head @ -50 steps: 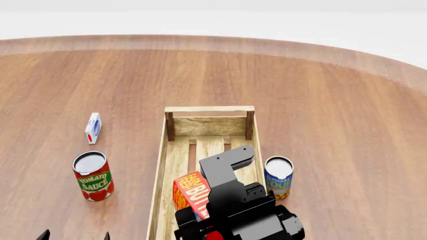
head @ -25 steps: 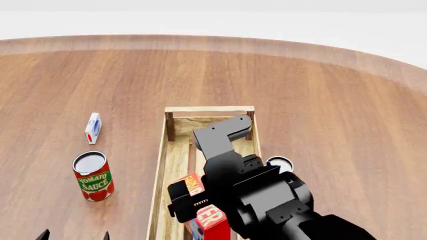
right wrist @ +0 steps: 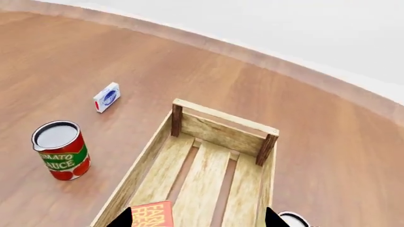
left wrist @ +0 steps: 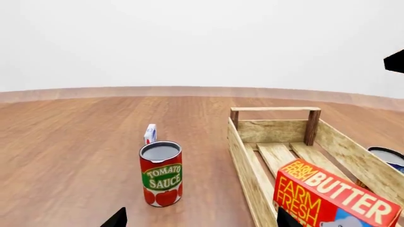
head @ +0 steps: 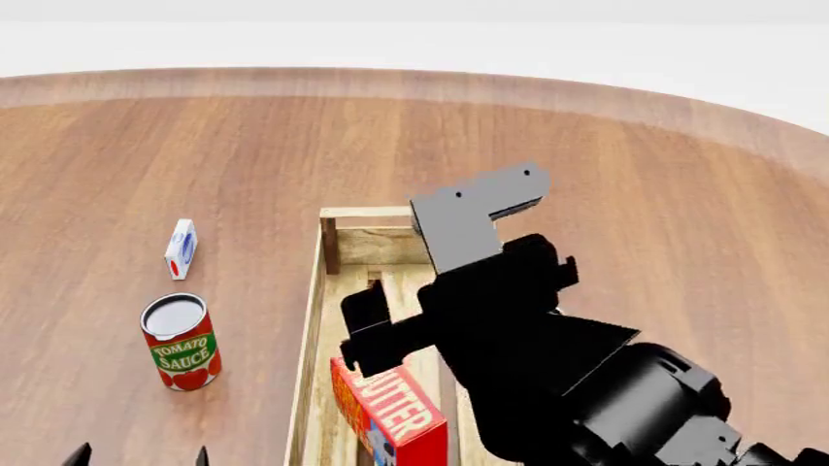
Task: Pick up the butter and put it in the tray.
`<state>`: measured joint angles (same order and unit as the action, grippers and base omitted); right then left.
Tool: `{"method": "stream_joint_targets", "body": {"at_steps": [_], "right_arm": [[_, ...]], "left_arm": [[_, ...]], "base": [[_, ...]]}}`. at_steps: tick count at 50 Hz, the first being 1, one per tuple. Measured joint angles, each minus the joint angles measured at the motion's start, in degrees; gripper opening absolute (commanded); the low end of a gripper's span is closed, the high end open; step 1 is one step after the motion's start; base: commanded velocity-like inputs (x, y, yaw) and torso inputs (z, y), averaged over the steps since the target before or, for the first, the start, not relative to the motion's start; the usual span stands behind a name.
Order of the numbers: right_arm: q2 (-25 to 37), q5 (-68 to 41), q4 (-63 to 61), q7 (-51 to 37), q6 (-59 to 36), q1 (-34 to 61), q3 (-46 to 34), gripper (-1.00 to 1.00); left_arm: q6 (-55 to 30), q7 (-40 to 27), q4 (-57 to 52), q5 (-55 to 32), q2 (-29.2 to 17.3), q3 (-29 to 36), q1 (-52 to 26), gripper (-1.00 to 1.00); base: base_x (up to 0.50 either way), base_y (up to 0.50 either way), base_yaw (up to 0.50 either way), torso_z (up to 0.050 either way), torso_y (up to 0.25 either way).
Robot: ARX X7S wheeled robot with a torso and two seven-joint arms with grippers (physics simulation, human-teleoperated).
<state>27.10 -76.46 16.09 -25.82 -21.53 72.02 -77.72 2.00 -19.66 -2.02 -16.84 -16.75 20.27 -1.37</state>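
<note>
Left wrist view: the butter (left wrist: 334,196) stands inside the tray (left wrist: 243,156) at its near end, lettered face tilted up toward the camera. A tomato sauce can (left wrist: 161,173) stands upright on the surface (left wrist: 75,142) to the tray's left, with a small white-blue box (left wrist: 150,133) just beyond it. Only two dark fingertips (left wrist: 115,218) of the left gripper show, well apart — it is spread and holds nothing.

Head view: the right arm (head: 545,349) hangs over the tray (head: 311,330), hiding much of the slats. The butter (head: 388,413) lies below it at the near end, apart from the arm. The left gripper (head: 140,454) pokes in at the near left edge, tips apart. The can (head: 179,341) and box (head: 182,248) sit left of the tray.

Right wrist view: the right gripper (right wrist: 198,218) looks down into the tray (right wrist: 218,120); its two dark tips stand wide apart, nothing between them. A corner of the butter (right wrist: 151,215) shows on the slats just beside one tip, not pinched.

The carton reads as a light, stiff cardboard block with smooth printed faces — likely a little slippery, and dentable if squeezed hard. Should it need resettling, the broad opposite faces near the middle look the safest hold.
</note>
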Motion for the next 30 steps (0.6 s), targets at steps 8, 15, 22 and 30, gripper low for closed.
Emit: {"method": "stream_joint_targets", "body": {"at_steps": [8, 15, 22, 30], "right_arm": [[10.22, 10.48, -16.78, -10.02, 14.63, -10.16, 2.16, 1.0], [15.66, 23.45, -25.7, -18.83, 24.86, -19.49, 1.78, 1.0], [18.63, 34.35, -30.04, -25.53, 32.87, -27.38, 1.06, 1.0], [19.77, 44.81, -30.47, -31.79, 40.54, -34.79, 0.77, 1.0]], "left_arm": [[0.01, -0.82, -2.84, 0.21, -0.83, -0.14, 1.27, 1.0], [0.12, -1.25, -4.62, 0.47, -1.41, -0.09, 2.02, 1.0], [0.81, -1.26, -5.67, 0.85, -1.84, 0.2, 2.66, 1.0], [1.84, -1.2, -6.55, 1.41, -2.26, 0.58, 3.43, 1.0]], "base": [[0.0, 0.0, 0.0, 0.0, 0.0], [0.0, 0.0, 0.0, 0.0, 0.0], [0.0, 0.0, 0.0, 0.0, 0.0], [0.0, 0.0, 0.0, 0.0, 0.0]]}}
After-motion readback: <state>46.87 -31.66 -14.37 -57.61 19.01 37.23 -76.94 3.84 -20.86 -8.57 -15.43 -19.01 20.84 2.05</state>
